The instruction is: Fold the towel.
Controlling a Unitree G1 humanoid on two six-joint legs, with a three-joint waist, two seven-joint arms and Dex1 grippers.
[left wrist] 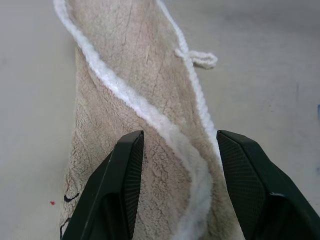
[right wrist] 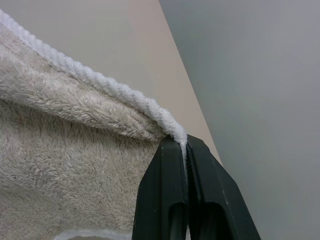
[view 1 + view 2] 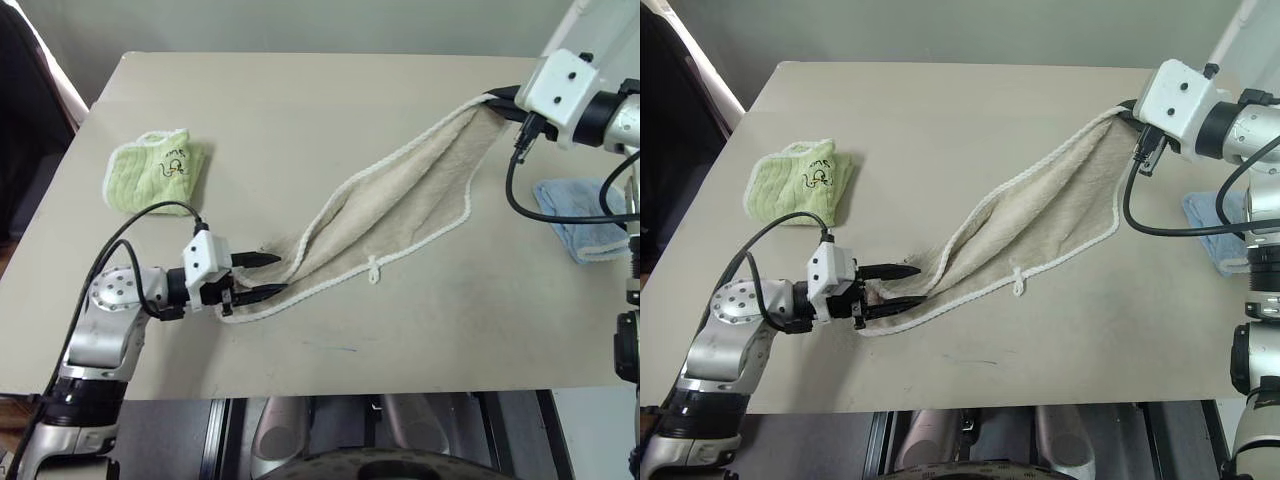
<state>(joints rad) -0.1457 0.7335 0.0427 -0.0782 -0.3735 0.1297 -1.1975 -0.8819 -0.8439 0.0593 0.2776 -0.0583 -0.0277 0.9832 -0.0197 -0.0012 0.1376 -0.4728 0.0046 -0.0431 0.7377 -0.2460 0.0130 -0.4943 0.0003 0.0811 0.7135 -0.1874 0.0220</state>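
Nearest the camera, at 7 o'clock on the table (image 3: pixel 300 120), the left gripper (image 3: pixel 262 276) has its fingers apart, straddling the towel's lower corner without closing on it. From there the towel (image 3: pixel 400 205) stretches diagonally toward 2 o'clock, where the right gripper (image 2: pixel 186 150) is clamped tight on its white corded edge. At 10 o'clock lies a green cloth (image 3: pixel 155 168) with a printed drawing; its writing is illegible. At 3 o'clock lies a blue cloth (image 3: pixel 580 215).

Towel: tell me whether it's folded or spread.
Neither: the towel is unfolded, stretched and sagging, lifted at one corner by the shut right claw; its other end lies bunched on the table between the open left claw.
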